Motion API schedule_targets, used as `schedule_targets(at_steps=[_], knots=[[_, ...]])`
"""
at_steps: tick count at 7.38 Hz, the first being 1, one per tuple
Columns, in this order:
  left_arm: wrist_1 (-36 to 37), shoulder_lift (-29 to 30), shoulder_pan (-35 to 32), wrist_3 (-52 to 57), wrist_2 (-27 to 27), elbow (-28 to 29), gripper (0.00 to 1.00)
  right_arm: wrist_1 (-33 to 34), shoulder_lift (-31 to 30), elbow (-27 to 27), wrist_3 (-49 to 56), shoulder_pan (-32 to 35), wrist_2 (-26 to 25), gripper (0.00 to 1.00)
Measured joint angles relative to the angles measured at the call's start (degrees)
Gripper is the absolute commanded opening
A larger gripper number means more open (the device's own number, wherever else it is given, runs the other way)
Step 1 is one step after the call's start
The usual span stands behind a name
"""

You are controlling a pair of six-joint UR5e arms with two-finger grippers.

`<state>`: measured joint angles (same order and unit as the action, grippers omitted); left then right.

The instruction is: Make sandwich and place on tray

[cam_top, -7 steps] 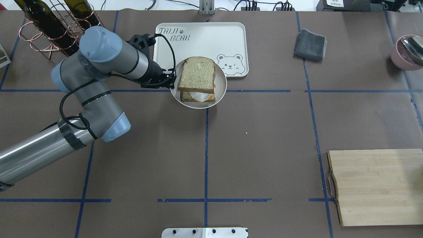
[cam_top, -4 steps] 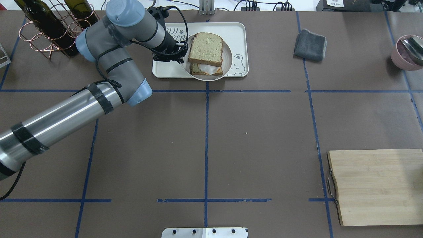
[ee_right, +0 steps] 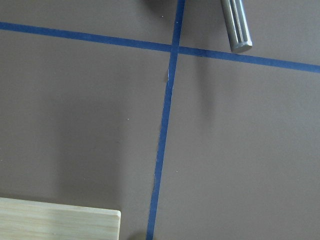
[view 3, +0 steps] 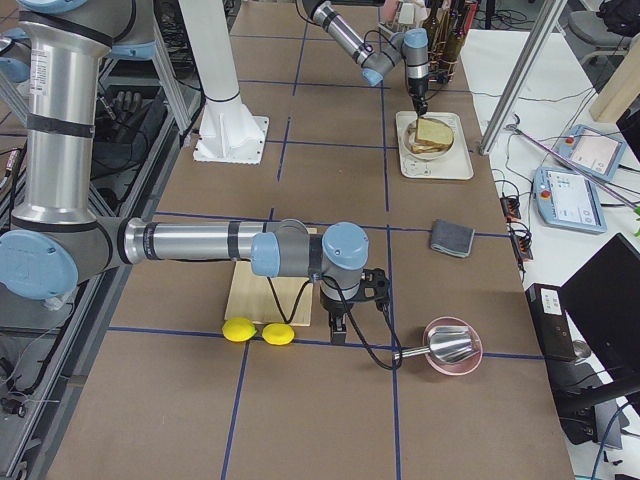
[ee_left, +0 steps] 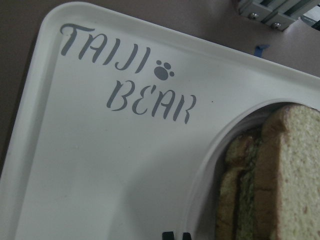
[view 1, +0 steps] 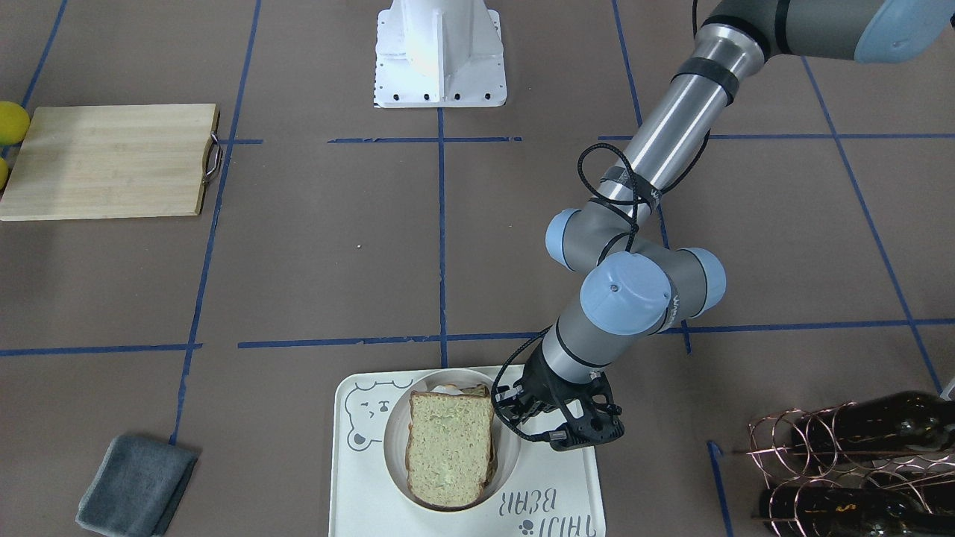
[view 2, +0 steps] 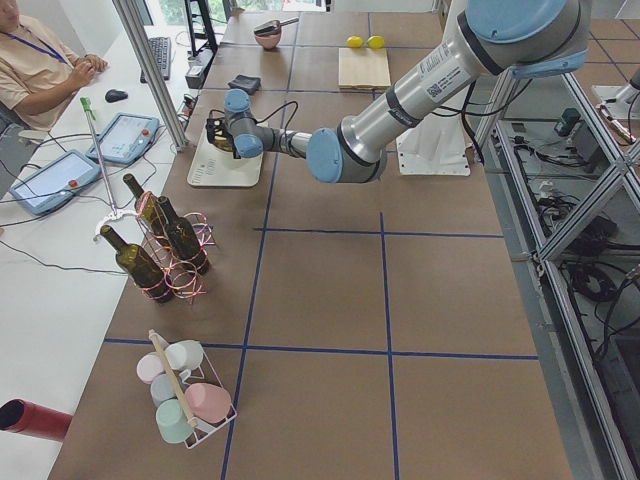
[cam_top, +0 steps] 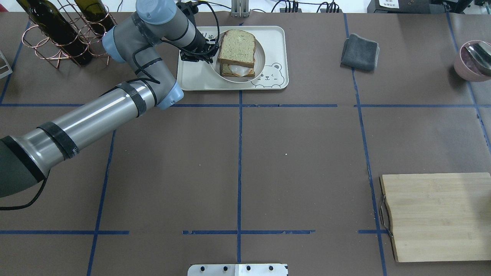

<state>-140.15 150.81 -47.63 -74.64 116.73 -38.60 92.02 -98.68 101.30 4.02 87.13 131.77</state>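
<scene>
The sandwich (cam_top: 236, 48) is two tan bread slices with the white egg (cam_top: 239, 69) showing between them. It lies on a small round white plate (cam_top: 262, 57). The plate is over the middle of the cream tray (cam_top: 195, 78) with the bear drawing; I cannot tell if it rests on it. My left gripper (cam_top: 213, 51) is shut on the plate's left rim. The front-facing view shows the sandwich (view 1: 450, 447), the tray (view 1: 358, 477) and the left gripper (view 1: 515, 418). My right gripper (view 3: 340, 322) hangs low by the cutting board; it is open.
Wine bottles in a copper rack (cam_top: 57, 30) stand left of the tray, close to my left arm. A grey cloth (cam_top: 360, 51) lies right of the tray. A pink bowl with a spoon (cam_top: 473, 59) is at the far right. The wooden cutting board (cam_top: 437, 216) is near right, with two lemons (view 3: 258, 332) beside it.
My left arm has carried the plate with the sandwich away from the robot, from the tray's near edge to over the tray's middle. The grip on the plate's rim has held.
</scene>
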Motion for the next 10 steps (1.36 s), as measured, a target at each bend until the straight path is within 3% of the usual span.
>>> schedule_targets(at_steps=[1, 2, 6, 8, 10], knots=[[-0.38, 0.13, -0.01, 1.22, -0.8, 0.73, 0.52, 0.0, -0.02, 0.06, -0.04, 0.02, 0.02, 1.0], [-0.51, 0.16, -0.01, 2.32, -1.6, 1.01, 1.0, 0.0, -0.04, 0.12, -0.06, 0.05, 0.0, 1.0], [-0.11, -0.39, -1.14, 7.91, -2.47, -0.99, 1.0, 0.0, -0.14, 0.54, 0.07, 0.03, -0.02, 1.0], [6.46, -5.56, -2.24, 10.95, -1.14, -13.07, 1.0, 0.0, -1.19, 1.88, 0.18, 0.04, -0.02, 1.0], [18.9, -15.52, -4.06, 17.91, 1.65, -32.39, 1.0, 0.0, -2.32, 3.07, 0.18, 0.06, -0.1, 1.0]])
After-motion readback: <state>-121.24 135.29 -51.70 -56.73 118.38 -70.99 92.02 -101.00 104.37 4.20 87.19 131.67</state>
